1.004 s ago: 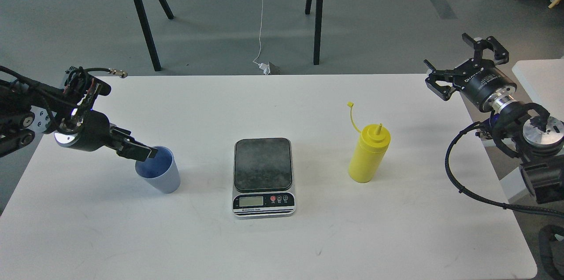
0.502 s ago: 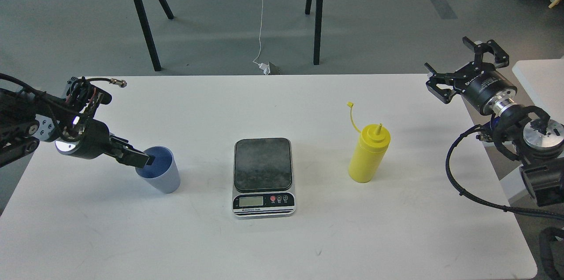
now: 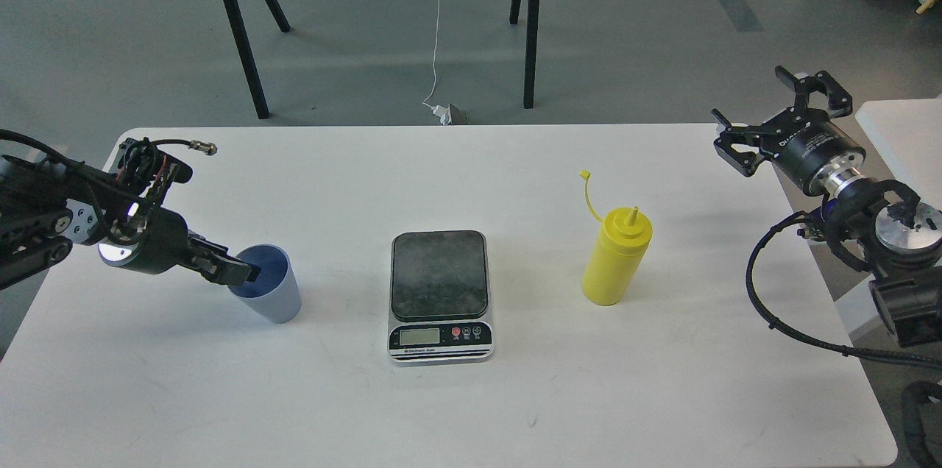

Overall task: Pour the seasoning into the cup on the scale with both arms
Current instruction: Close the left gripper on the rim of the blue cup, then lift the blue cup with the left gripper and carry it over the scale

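The light-blue cup [image 3: 271,296] stands upright on the white table [image 3: 471,409], left of the scale [image 3: 439,273]. My left gripper [image 3: 237,273] reaches in from the left. One black finger dips into the cup's mouth at its left rim. The other finger cannot be told apart. The scale's dark top plate is bare. The yellow seasoning bottle [image 3: 617,260] stands upright to the right of the scale, with its cap strap [image 3: 587,192] sticking up. My right gripper [image 3: 774,117] is open and empty, above the table's far right corner, well away from the bottle.
Black trestle legs [image 3: 239,26] and a white cable [image 3: 436,26] are on the floor beyond the table's far edge. A second white surface [image 3: 901,129] lies to the right of my right arm. The table's front edge runs along the bottom.
My left gripper has sunk, so its finger now dips into the cup's mouth rather than over it. My right gripper has dropped a little. Cup, scale and bottle have not moved.
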